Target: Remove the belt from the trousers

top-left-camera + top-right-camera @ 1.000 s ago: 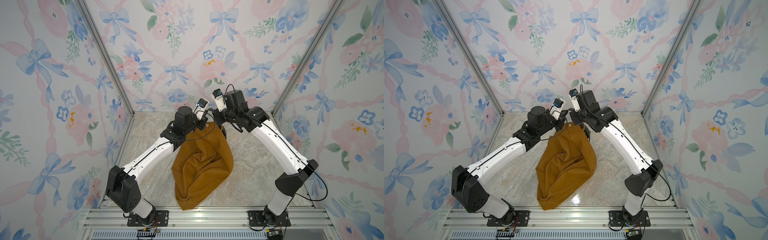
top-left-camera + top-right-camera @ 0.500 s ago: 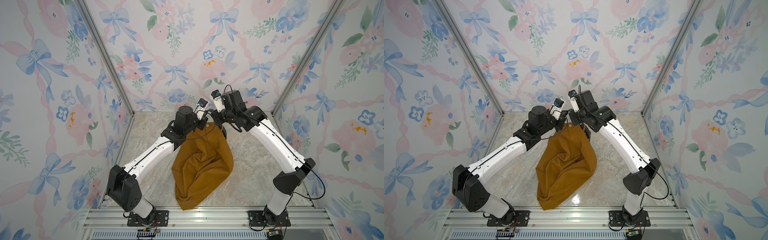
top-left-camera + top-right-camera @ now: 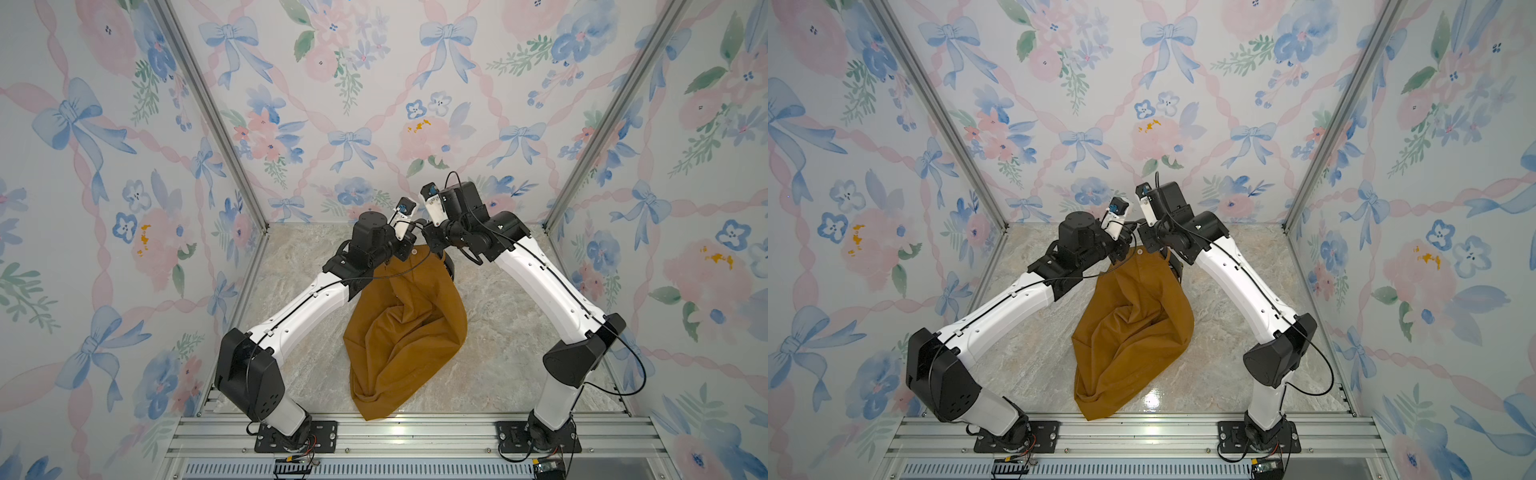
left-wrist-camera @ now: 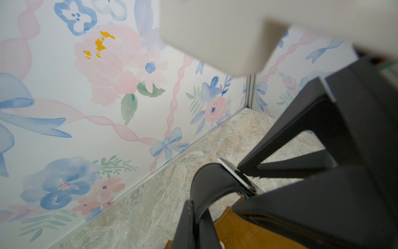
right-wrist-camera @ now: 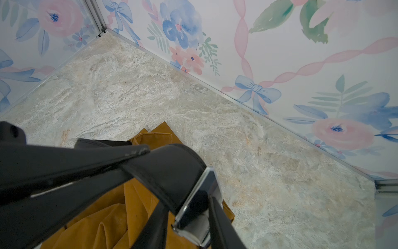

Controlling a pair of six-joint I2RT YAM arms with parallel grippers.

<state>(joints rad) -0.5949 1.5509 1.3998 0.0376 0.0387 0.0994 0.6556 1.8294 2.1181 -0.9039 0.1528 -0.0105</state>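
Marble tabletop (image 3: 519,316); left tool (image 4: 247,179) clamped on belt (image 4: 211,179), plain only from wrists; right tool (image 5: 137,161) unclear

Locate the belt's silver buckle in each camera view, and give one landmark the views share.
Top views: the buckle is not visible; the arms' wrists cover the raised waistband end of the trousers.
Left wrist view: buckle low and right of centre, at the end of the arched black strap.
Right wrist view: buckle near the bottom edge, right of centre.
Shared landmark: the mustard trousers on the marbled tabletop.
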